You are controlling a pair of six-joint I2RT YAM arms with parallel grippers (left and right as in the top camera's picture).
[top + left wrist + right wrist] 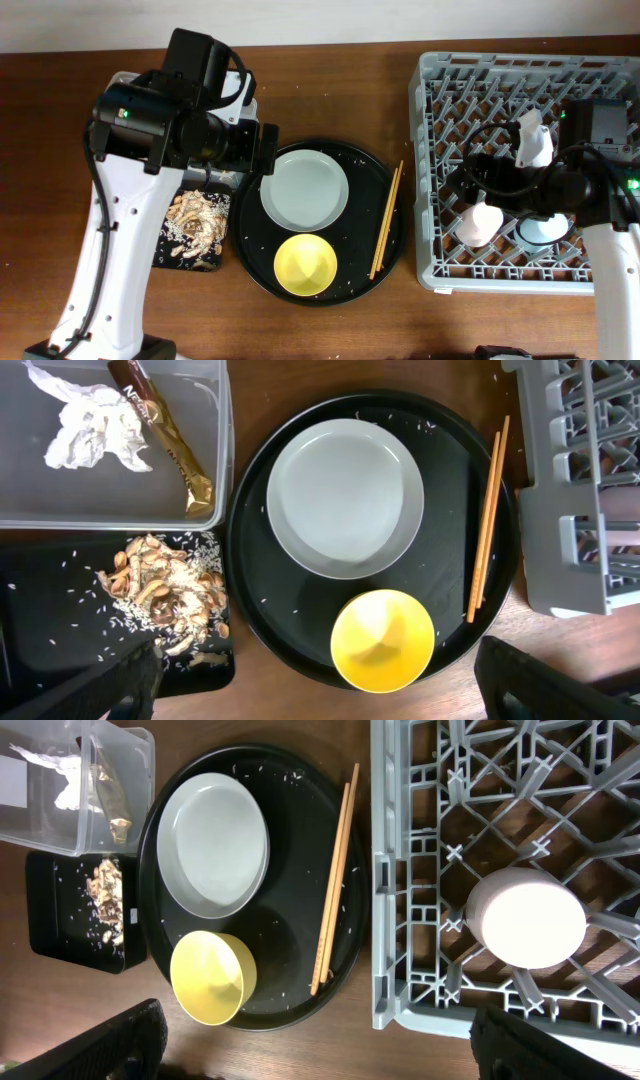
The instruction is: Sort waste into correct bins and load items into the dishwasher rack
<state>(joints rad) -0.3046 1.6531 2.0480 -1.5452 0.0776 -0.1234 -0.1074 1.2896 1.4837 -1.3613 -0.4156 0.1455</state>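
The pale plate [305, 188], yellow bowl [305, 265] and chopsticks [386, 220] lie on the round black tray [365, 170]. The clear tub [60, 510] holds the white tissue [95, 430] and gold-brown wrapper [165, 435]. The shallow black tray [40, 630] holds food scraps [165, 595]. The pink cup [525, 918] sits upside down in the grey rack [430, 870], with the blue cup [545, 230] beside it. My left gripper [330, 700] is open and empty, high over the round tray's far left edge. My right gripper [330, 1060] is open and empty, over the rack.
Rice crumbs are scattered over the round black tray [450, 460]. The rack [520, 90] fills the right side of the wooden table [330, 70]. My left arm hangs over the tub in the overhead view. My right arm hangs over the rack's middle.
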